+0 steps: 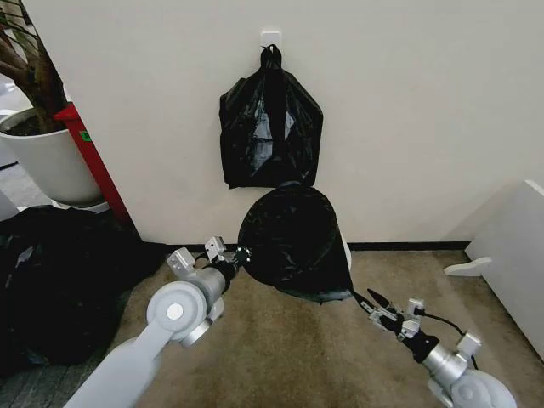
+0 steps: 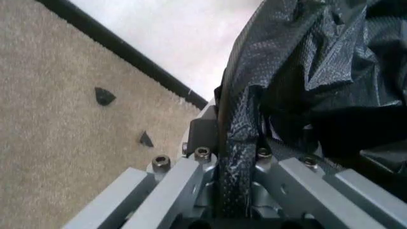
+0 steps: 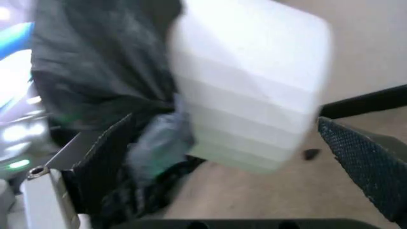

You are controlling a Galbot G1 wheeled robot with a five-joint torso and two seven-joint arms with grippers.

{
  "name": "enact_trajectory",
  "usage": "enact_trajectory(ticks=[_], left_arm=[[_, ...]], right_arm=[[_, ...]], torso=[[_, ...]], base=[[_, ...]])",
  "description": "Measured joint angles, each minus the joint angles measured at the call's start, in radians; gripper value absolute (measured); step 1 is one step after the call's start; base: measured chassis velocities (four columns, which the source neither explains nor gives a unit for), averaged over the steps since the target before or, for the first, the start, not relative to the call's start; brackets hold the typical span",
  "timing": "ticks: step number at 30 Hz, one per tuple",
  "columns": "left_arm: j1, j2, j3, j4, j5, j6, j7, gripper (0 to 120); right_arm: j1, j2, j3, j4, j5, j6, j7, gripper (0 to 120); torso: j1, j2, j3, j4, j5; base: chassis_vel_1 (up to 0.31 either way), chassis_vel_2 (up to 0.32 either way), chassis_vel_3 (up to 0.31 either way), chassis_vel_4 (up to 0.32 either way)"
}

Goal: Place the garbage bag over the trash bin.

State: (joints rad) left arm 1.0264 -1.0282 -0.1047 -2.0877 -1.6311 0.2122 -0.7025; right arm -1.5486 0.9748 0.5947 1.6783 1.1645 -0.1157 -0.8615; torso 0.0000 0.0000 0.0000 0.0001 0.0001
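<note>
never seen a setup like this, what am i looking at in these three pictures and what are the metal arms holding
This is a wheeled robot with two arms. The head view looks down from its head; the other two pictures come from cameras on its wrists. The left tool is clamped on the edge of the garbage bag, a thin black bag draped over the trash bin, which it holds up above the carpet by the wall. The right tool is open beside the bin, gripping nothing. A second black bag hangs on a wall hook above, and a dark heap of bags lies to the left near a white plant pot.

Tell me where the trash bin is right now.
The trash bin is held up above the carpet in front of the wall, mid head view, under the garbage bag the left pincer grips.
</note>
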Motion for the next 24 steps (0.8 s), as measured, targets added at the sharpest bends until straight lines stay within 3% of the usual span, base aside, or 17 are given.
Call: enact_trajectory(ticks=[4, 7, 14, 17, 19, 21, 24], left_arm=[[-0.003, 0.001, 0.001, 0.0, -0.025, 0.012, 0.01, 1], [-0.006, 0.008, 0.012, 0.001, 0.027, 0.015, 0.03, 1], [0.044, 0.049, 0.05, 0.038, 0.35, 0.022, 0.24, 1], [0.092, 0.07, 0.054, 0.08, 0.58, 0.014, 0.408, 1], [0.11, 0.078, 0.054, 0.119, 0.717, -0.013, 0.519, 1], [0.112, 0.079, 0.053, 0.127, 0.747, -0.023, 0.547, 1], [0.119, 0.084, 0.051, 0.164, 0.89, -0.08, 0.683, 1]], right_arm=[[0.022, -0.004, 0.034, -0.069, -0.043, -0.051, -0.174, 100], [0.015, -0.009, 0.056, -0.063, -0.041, -0.06, -0.151, 100], [-0.079, -0.064, 0.188, 0.136, 0.004, -0.101, 0.137, 100], [-0.074, -0.107, 0.249, 0.216, 0.053, -0.148, 0.263, 100], [-0.052, -0.16, 0.264, 0.234, 0.071, -0.162, 0.309, 100], [-0.047, -0.172, 0.265, 0.235, 0.072, -0.164, 0.315, 100], [0.009, -0.271, 0.235, 0.264, 0.115, -0.2, 0.404, 100]], torso=[[0.0, 0.0, 0.0, -0.0001, 0.0], [0.0, 0.0, 0.0, 0.0001, 0.0006], [0.0, 0.0, 0.0, -0.0004, -0.0005], [0.0, 0.0, 0.0, -0.0001, -0.0003], [0.0, 0.0, 0.0, 0.0001, 0.0], [0.0, 0.0, 0.0, 0.0001, -0.0001], [0.0, 0.0, 0.0, 0.0, -0.0005]], base=[[0.0, 0.0, 0.0, 0.0], [0.0, 0.0, 0.0, 0.0], [0.0, 0.0, 0.0, 0.0], [0.0, 0.0, 0.0, 0.0], [0.0, 0.0, 0.0, 0.0], [0.0, 0.0, 0.0, 0.0], [0.0, 0.0, 0.0, 0.0]])
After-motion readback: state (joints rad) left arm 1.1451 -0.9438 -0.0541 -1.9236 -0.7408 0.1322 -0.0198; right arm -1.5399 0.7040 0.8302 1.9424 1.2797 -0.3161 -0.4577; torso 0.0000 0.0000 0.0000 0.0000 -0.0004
